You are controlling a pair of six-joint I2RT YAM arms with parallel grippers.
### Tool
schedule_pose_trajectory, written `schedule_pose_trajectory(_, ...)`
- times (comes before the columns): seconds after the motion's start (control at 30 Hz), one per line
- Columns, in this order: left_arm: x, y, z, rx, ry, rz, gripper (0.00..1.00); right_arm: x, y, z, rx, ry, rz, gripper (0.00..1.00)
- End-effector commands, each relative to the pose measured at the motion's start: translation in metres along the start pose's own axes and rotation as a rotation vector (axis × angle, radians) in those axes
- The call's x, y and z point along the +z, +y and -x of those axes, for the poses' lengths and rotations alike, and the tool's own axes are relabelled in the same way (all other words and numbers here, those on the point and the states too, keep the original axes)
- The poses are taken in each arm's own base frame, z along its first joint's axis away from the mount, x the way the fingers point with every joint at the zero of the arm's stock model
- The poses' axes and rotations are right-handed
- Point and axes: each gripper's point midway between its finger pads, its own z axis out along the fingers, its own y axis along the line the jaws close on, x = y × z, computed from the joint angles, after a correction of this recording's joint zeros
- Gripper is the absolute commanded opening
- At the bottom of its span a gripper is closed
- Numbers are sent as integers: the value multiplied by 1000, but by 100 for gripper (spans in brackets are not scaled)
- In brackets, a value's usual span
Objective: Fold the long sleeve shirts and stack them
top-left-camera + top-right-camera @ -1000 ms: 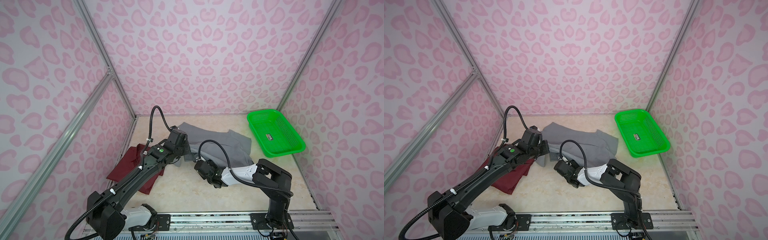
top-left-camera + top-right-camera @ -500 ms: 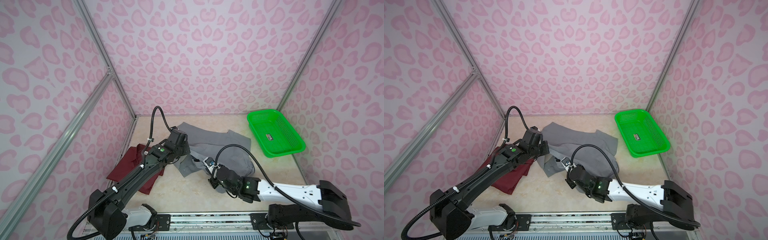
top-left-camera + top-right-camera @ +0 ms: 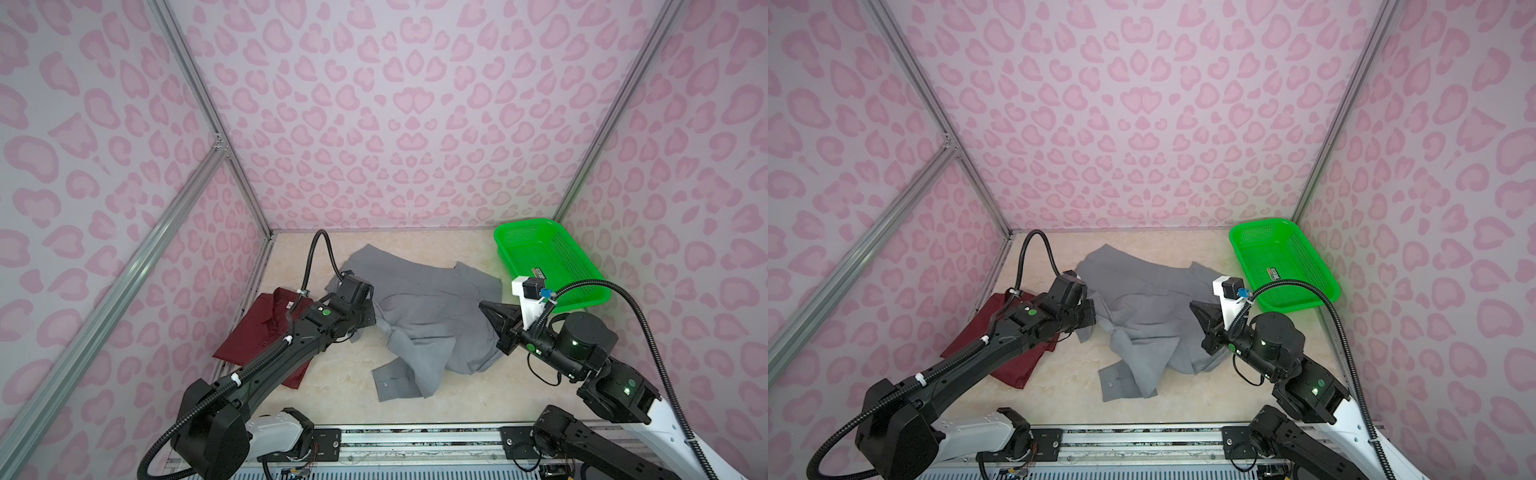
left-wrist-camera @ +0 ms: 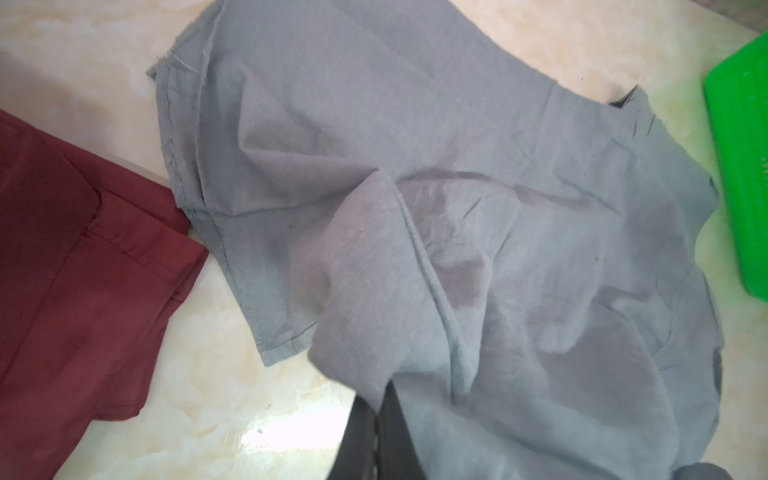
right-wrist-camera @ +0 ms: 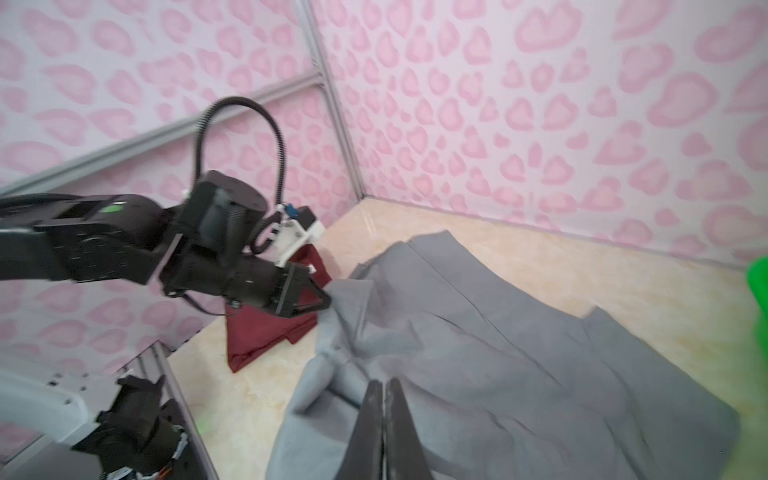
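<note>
Left claw (image 5: pixel 325 302) is closed tight on an edge of the plain mid-grey collared cloth shirt (image 3: pixel 432 316). In the left wrist view the fabric rises in a ridge up to its pressed-together fingers (image 4: pixel 365 432). The grey shirt lies crumpled and unfolded on the pale marbled tabletop (image 3: pixel 340 386), spreading from the left claw across to the right claw. Its sleeve cuff (image 3: pixel 390 384) lies flat on the side nearer the arm bases, between the two claws.

Right claw (image 3: pixel 484 306) also has its fingers pressed together, with no cloth seen between them. It points toward the left claw over the grey shirt's opposite side; its tip is well clear of the fabric.

The dark maroon collared cloth shirt (image 3: pixel 262 328) lies flat to the left of the left claw, partly under that arm, its edge just beside the grey shirt's hem. A bright green perforated plastic basket (image 3: pixel 552 257) stands behind the right claw, near the grey shirt.
</note>
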Motion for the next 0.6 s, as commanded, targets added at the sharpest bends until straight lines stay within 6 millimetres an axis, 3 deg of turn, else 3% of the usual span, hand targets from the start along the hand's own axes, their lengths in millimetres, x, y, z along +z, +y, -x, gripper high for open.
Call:
schedule_pose_trajectory(0.0, 8, -2, -16, -12, 37, -43, 4, 6, -46, -61, 138, 266, -196, 0)
schedule_pose_trajectory(0.07, 15, 0, -29, -18, 65, -44, 4, 17, -20, -70, 151, 297, -33, 8)
schedule_pose_trajectory(0.17, 18, -2, -35, -23, 78, -45, 4, 23, 13, -84, 183, 261, 75, 34)
schedule_pose_trajectory(0.27, 16, -7, -32, -26, 72, -55, 4, 23, 39, -120, 152, 292, 99, 49)
schedule_pose_trajectory(0.37, 15, -12, -25, -28, 63, -56, 4, 24, 56, -170, 113, 375, 93, 53)
schedule_pose_trajectory(0.57, 11, -14, -16, -47, 39, -49, 4, 25, 60, -249, 138, 501, 20, 55)
